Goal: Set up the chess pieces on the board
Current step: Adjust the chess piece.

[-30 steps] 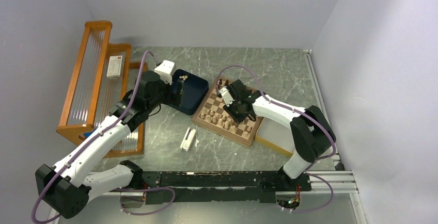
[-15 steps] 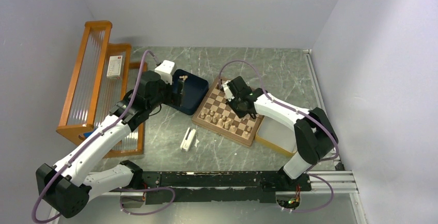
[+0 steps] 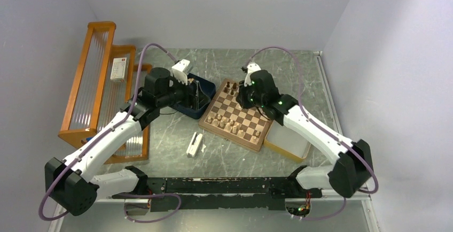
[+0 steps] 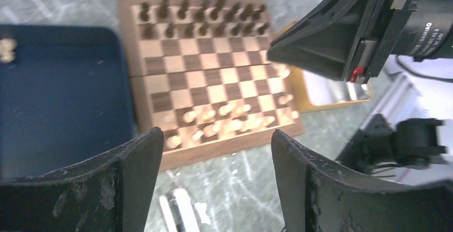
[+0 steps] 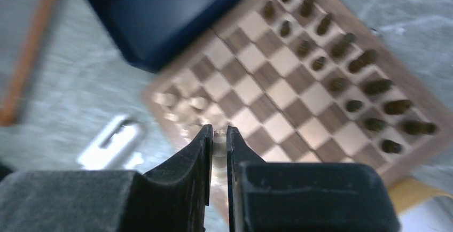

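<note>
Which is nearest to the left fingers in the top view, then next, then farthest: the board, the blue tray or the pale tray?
1. Blue tray: right under the left fingers.
2. Board: next to the tray, on its right.
3. Pale tray: beyond the board's far side, farthest right.

This reads to me as a robotics lab test cell: bare pale walls (image 3: pixel 213 7) stand close behind and out to either side of the left gripper (image 4: pixel 216 138) and the right gripper (image 5: pixel 218 136), boxing in one grey marbled tabletop (image 3: pixel 171 130) beneath them. Back from both grippers toward the bases, a black mounting bar (image 3: pixel 224 185) and an aluminium rail (image 3: pixel 350 184) run along the table's near edge, and purple cables (image 3: pixel 273 48) loop openly along the white arms (image 3: pixel 101 146).
</note>
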